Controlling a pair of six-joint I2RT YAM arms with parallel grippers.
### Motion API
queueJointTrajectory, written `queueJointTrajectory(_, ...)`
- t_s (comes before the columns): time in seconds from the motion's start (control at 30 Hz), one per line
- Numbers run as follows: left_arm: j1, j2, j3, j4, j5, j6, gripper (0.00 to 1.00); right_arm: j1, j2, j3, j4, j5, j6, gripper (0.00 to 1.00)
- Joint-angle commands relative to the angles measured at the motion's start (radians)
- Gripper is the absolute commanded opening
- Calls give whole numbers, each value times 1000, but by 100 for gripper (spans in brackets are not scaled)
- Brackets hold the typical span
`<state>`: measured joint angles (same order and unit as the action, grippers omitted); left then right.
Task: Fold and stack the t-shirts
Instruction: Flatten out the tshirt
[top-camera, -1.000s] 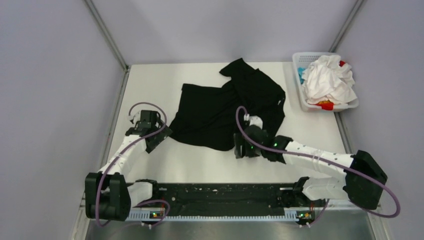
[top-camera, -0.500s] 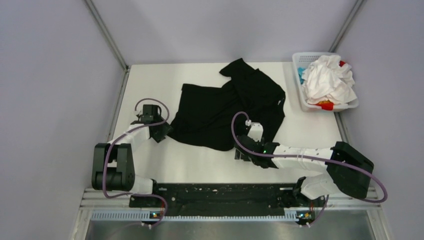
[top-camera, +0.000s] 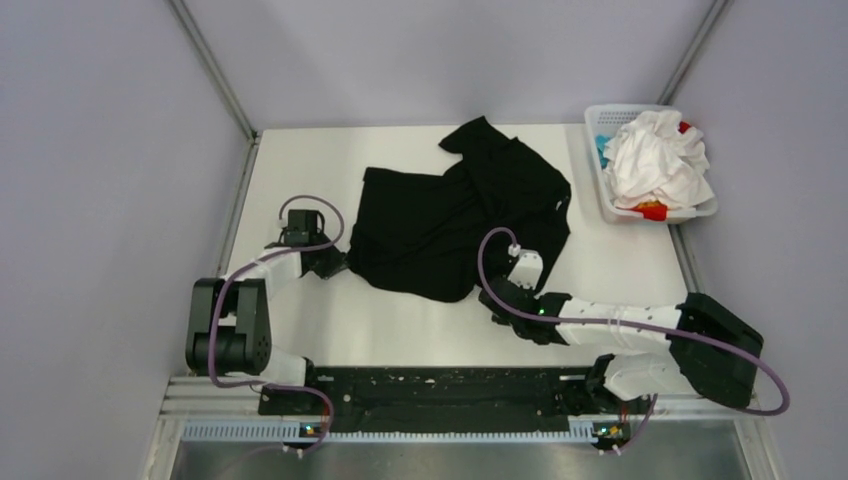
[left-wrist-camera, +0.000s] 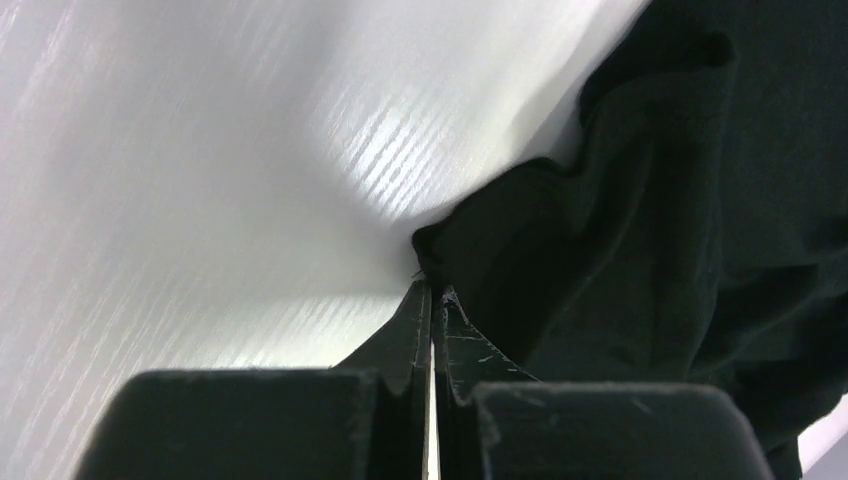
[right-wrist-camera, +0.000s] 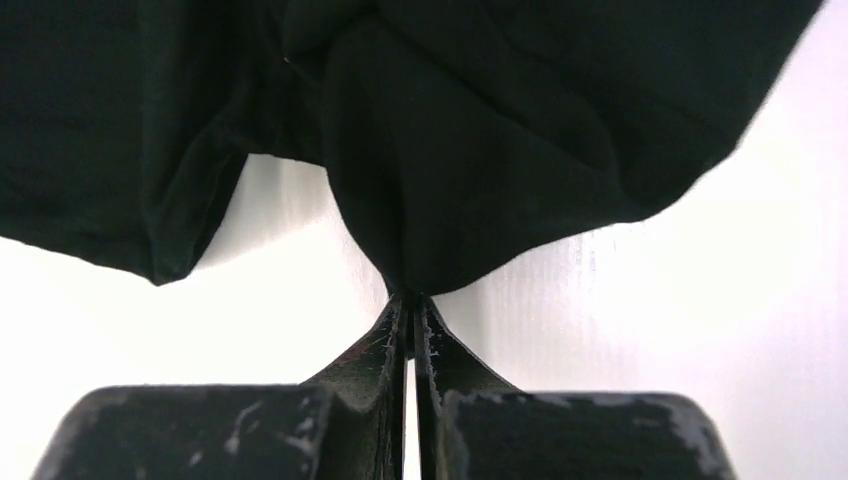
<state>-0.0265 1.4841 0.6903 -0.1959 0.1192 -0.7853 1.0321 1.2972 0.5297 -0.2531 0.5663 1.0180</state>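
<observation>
A large black t-shirt (top-camera: 455, 215) lies crumpled across the middle of the white table. My left gripper (top-camera: 338, 264) is low at the shirt's near-left corner, shut on that corner of black cloth (left-wrist-camera: 520, 240); in the left wrist view the gripper (left-wrist-camera: 432, 288) pinches the hem. My right gripper (top-camera: 493, 292) is shut on the shirt's near-right edge, where the black cloth (right-wrist-camera: 480, 150) bunches into the fingertips; the gripper (right-wrist-camera: 410, 297) holds it just above the table. White t-shirts (top-camera: 655, 160) with red and blue bits fill the basket.
A white lattice basket (top-camera: 604, 195) stands at the far right of the table (top-camera: 300, 170). Grey walls close in the table on the left, back and right. Purple cables loop over both arms.
Both grippers have gone from open to shut on the black shirt's near edge. The left arm has lowered and stretched forward. The right gripper has lowered slightly, closing on the hem.
</observation>
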Motion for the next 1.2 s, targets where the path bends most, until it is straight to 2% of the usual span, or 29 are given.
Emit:
queueJointTrajectory(0.0, -3, -120, -1, -54, -44, 27, 0, -3, -164, 27, -121, 145, -43, 0)
queueJointTrajectory(0.1, -3, -245, 27, -104, -125, 27, 0, -87, -280, 56, -172, 158, -147, 0)
queueJointTrajectory(0.2, -3, -327, 37, -100, -196, 13, 0, -246, -372, 50, -133, 85, -257, 0)
queueJointTrajectory(0.33, -3, -349, 86, -98, -218, 3, 0, -438, -440, 92, -67, -69, -369, 0)
queueJointTrajectory(0.43, -3, -354, 182, -168, -219, 17, 0, -503, -450, 197, -54, -119, -441, 0)
queueJointTrajectory(0.7, -3, -513, 432, -186, -157, 58, 0, -509, -435, 577, -75, -254, -578, 0)
queueJointTrajectory(0.97, -3, -654, 881, -360, -242, 136, 0, -510, -485, 961, -138, -361, -646, 0)
queueJointTrajectory(1.17, -3, -658, 1216, -416, -216, 171, 0, -509, -479, 1282, -143, -516, -652, 0)
